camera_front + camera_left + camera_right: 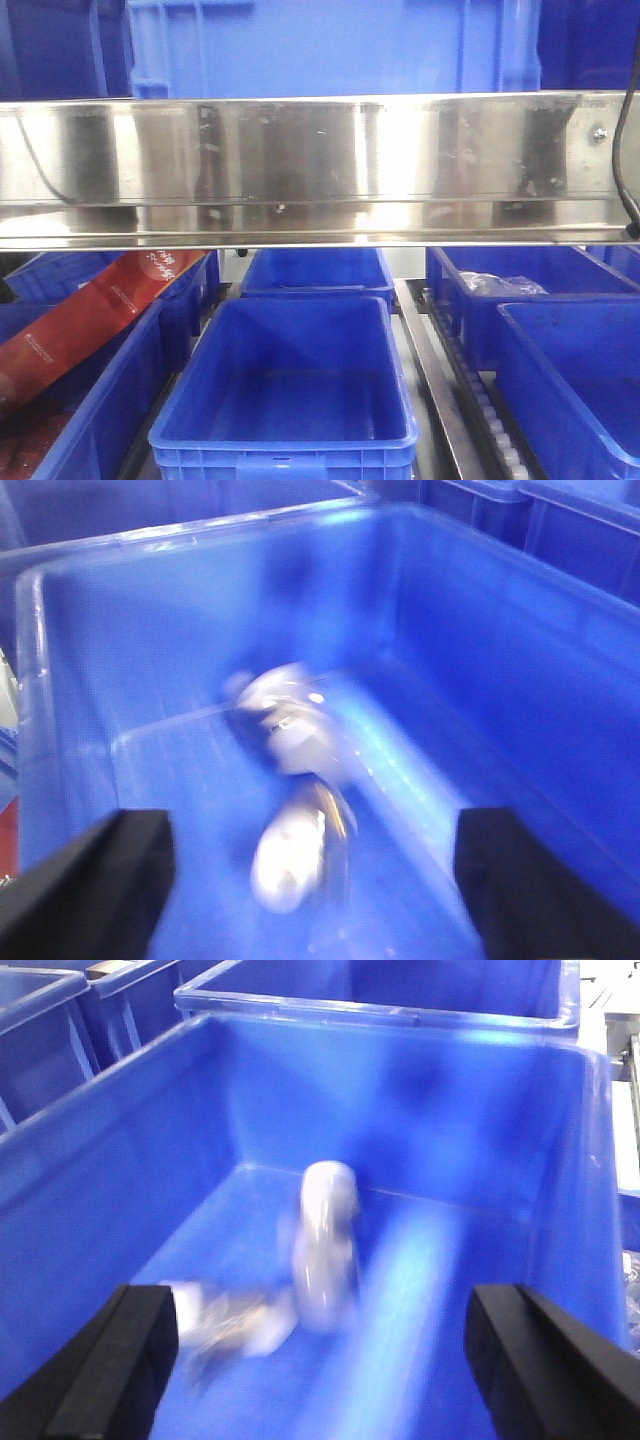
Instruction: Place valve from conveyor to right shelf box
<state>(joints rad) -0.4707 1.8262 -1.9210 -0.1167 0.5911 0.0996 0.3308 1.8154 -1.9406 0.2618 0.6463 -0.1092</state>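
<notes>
Seen from the left wrist, the left tool (315,880) is spread wide with nothing between its black fingers (95,880), poised above a blue box (500,630). On that box's floor lies a blurred silvery valve (295,780), one rounded end near the front edge and the other part further back toward the rear wall. From the right wrist, the right tool (340,1360) is likewise released and empty, black fingers (545,1360) far apart over a blue crate (120,1160); a blurred pale metal piece (325,1245) stands on the floor near the middle, with a smeared lower part toward the front left corner. Whether both wrist views show one box I cannot tell. In the front view, a blue bin (290,380) sits nearest on the shelf, more bins (560,330) beside and behind it, a red packet (90,315) at the left, and a steel rail (320,165) crossing above
</notes>
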